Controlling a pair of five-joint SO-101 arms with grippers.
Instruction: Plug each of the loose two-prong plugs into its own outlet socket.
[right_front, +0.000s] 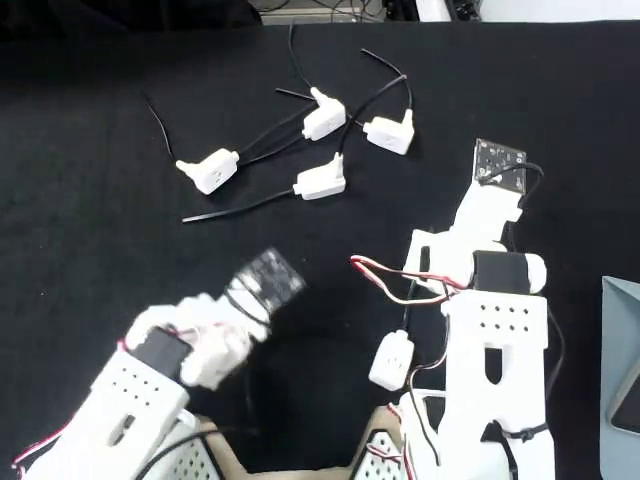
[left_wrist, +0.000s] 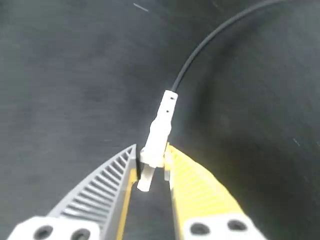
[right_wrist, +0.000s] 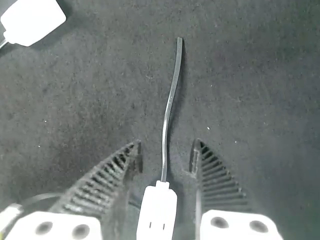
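Observation:
My left gripper (left_wrist: 150, 165) is shut on a white two-prong plug (left_wrist: 159, 131), gripped at its body, with its black cable (left_wrist: 200, 52) curving away over the black table. In the high view that gripper (right_front: 244, 330) is at the lower left. My right gripper (right_wrist: 165, 155) is open. A white plug (right_wrist: 159, 210) lies between the bases of its fingers, touching neither, and its thin black cable (right_wrist: 171, 100) runs straight ahead. In the high view the right gripper (right_front: 498, 162) is at the right. Several loose white plugs with black cables lie at the back centre (right_front: 322, 120), (right_front: 390, 132), (right_front: 322, 180), (right_front: 212, 170).
Another white plug (right_wrist: 32, 17) lies off to one side ahead of my right gripper. A white plug-like piece (right_front: 392, 360) sits by the right arm's base, near red and white wires (right_front: 400, 285). A grey-blue box (right_front: 622, 350) stands at the right edge.

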